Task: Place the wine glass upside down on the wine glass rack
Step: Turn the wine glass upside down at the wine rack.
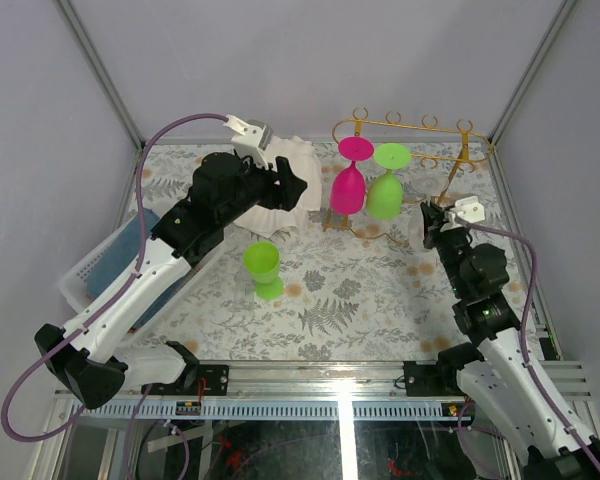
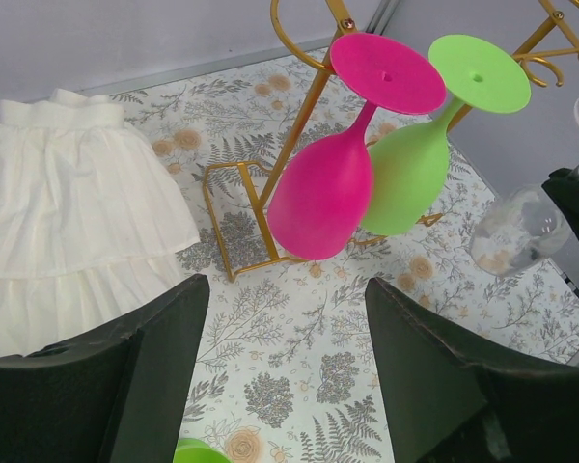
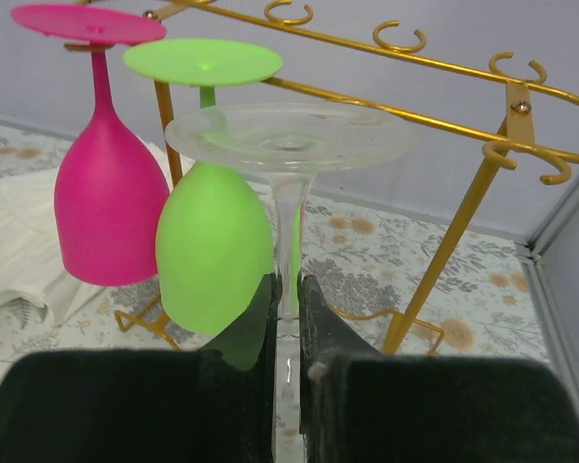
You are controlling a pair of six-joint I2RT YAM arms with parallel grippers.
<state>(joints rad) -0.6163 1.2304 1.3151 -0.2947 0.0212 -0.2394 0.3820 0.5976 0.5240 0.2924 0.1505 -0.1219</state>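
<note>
right wrist view: the right pincer [image 3: 288, 318] is clamped on the stem of the clear wine glass [image 3: 289, 135], foot up, near the gold wine glass rack [image 3: 444, 68]. the foot could knock the hanging green glass [image 3: 212, 251] close beside it, or miss the rail. left wrist view: the left pincer [image 2: 285, 285] gapes, empty. top view: fern-print surface [image 1: 360, 300], pale grey walls.

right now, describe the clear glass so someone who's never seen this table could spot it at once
Start at the gold wire rack at the far end, where a pink glass and a green glass hang bowl-down. Just right of them the right pincer is shut on the stem of the clear wine glass, foot up. It alone is see-through.
</note>
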